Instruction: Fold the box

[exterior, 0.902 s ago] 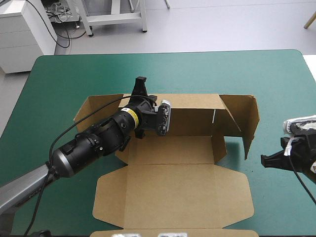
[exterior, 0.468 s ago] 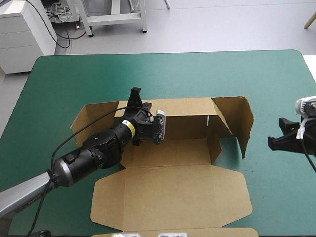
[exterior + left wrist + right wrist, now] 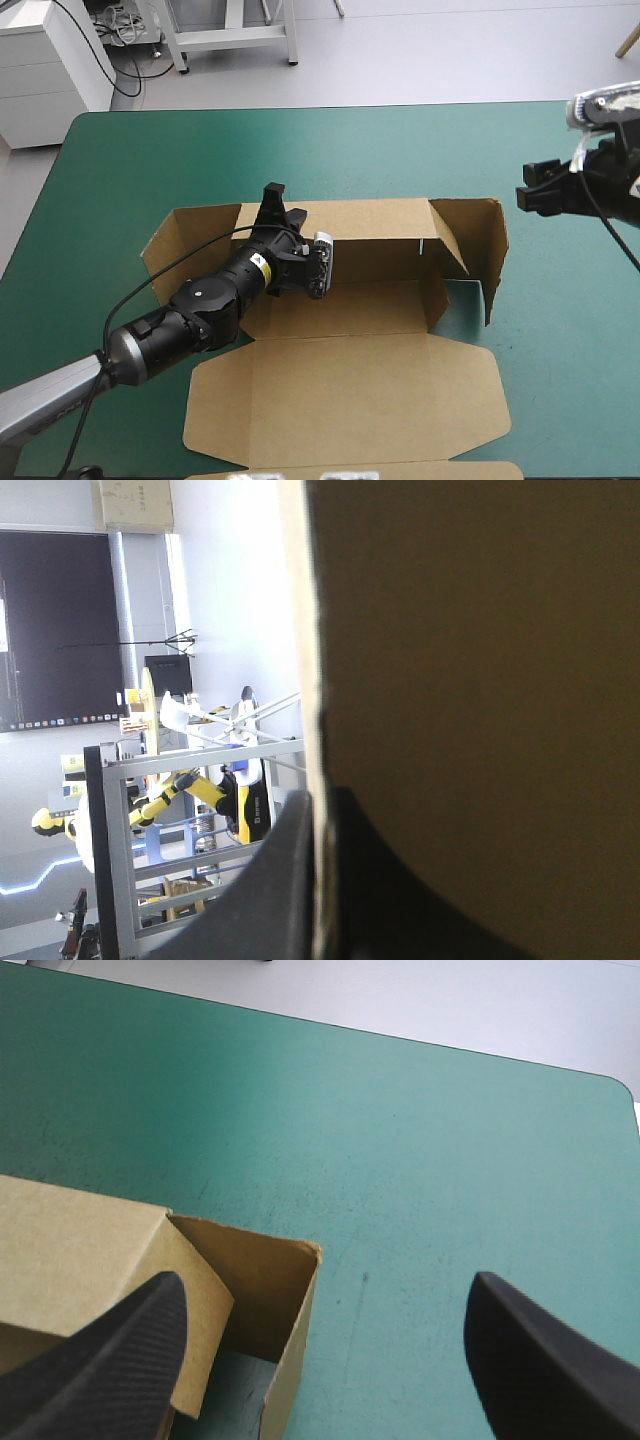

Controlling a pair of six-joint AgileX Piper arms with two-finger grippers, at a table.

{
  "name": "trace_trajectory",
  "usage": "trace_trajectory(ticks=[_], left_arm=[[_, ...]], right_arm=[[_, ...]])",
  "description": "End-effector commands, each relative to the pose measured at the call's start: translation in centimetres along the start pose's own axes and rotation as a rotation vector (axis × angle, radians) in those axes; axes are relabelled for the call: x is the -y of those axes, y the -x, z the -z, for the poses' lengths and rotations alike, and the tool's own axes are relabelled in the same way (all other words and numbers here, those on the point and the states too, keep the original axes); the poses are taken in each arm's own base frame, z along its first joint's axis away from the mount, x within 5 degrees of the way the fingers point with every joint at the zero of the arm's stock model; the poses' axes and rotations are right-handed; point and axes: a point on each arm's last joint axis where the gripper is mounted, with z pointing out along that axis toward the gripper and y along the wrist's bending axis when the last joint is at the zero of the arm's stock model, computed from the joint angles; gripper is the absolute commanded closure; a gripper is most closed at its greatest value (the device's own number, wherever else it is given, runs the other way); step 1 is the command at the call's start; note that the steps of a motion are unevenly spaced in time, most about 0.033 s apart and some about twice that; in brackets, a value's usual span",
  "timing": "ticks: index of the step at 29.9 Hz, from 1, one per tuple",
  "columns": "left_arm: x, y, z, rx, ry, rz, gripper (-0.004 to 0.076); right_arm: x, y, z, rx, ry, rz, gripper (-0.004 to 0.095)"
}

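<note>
1. On the teal-green cover (image 3: 150, 160), under and around the left pincer (image 3: 275, 200), lies the box (image 3: 340, 310). It is a cut sheet of brown board, only part folded.
2. Done so far, by the look of it: the far wall (image 3: 380, 235) stands up, and the right wall (image 3: 497, 245) is raised, with a short flap angled inward at that corner.
3. Left to do, as I judge it: the left flap (image 3: 180, 240) lies splayed outward beside the left pincer, the near side has no wall up, and the lid (image 3: 345, 395) lies flat toward the near edge. I would call it less than half built.
4. The left pincer reaches high over the box floor and is clamped on the far wall near its left end. In the left wrist view the board's pale edge runs up between the black fingers (image 3: 265, 890), which are all but closed on it.
5. The right pincer (image 3: 545, 195) hangs clear of the board, out beyond the raised right wall and touching nothing.
6. Its jaws are spread wide and empty (image 3: 328, 1290); the right corner of the box lies ahead of it, nearer one finger, with bare cover ahead of the other.
</note>
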Motion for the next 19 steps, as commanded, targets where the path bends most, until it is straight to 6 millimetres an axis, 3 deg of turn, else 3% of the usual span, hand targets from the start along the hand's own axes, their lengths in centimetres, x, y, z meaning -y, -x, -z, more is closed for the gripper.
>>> trace_trajectory(ticks=[1, 11, 19], left_arm=[[-1.3, 0.3, 0.9, 0.034, 0.054, 0.019, 0.0732], [-1.3, 0.3, 0.9, 0.034, 0.056, 0.015, 0.0732], [-1.3, 0.3, 0.9, 0.032, 0.056, 0.015, 0.0731]], right_arm=[[0.5, 2.7, -0.9, 0.082, -0.017, 0.007, 0.0199], [1.0, 6.4, -9.3, -0.017, -0.004, 0.007, 0.0199], [0.9, 5.8, -17.6, -0.149, 0.016, -0.034, 0.0199]])
